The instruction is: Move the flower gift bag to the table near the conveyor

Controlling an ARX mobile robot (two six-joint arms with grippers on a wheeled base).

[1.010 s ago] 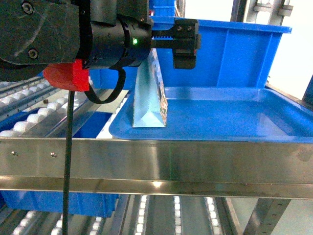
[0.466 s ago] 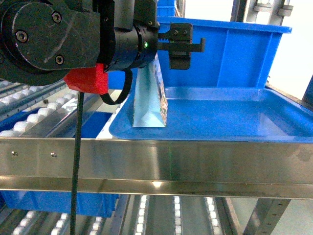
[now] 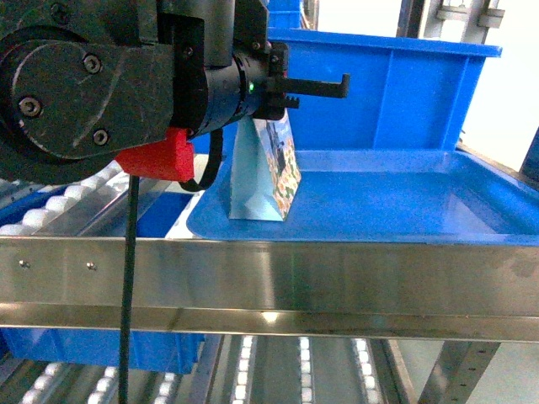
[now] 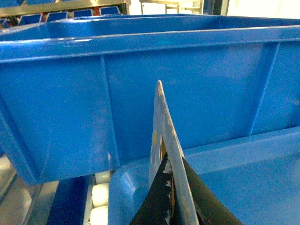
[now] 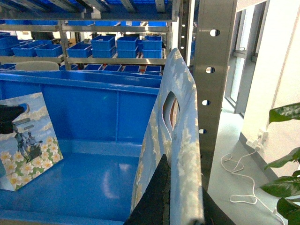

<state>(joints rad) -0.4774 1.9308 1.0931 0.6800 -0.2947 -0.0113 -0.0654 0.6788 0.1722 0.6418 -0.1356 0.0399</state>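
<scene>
- the flower gift bag (image 3: 268,172) stands upright at the left end of the blue tray (image 3: 404,202), on the conveyor (image 3: 253,282) rack.
- the left gripper (image 4: 172,197) has its fingers pinched on the bag's top edge.
- the right gripper (image 5: 176,199) grips a second, cloud-print bag (image 5: 176,154).

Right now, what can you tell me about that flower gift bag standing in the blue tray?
The flower gift bag looks like paper. It is printed with sky and clouds on top, a small dark figure in the middle and white-and-yellow flowers along the bottom. Its narrow side is plain pale blue with a fold. It stands roughly upright, with its base on the floor of the blue tray at the tray's left end. The left arm's black fingers pinch its top edge from both sides.
</scene>
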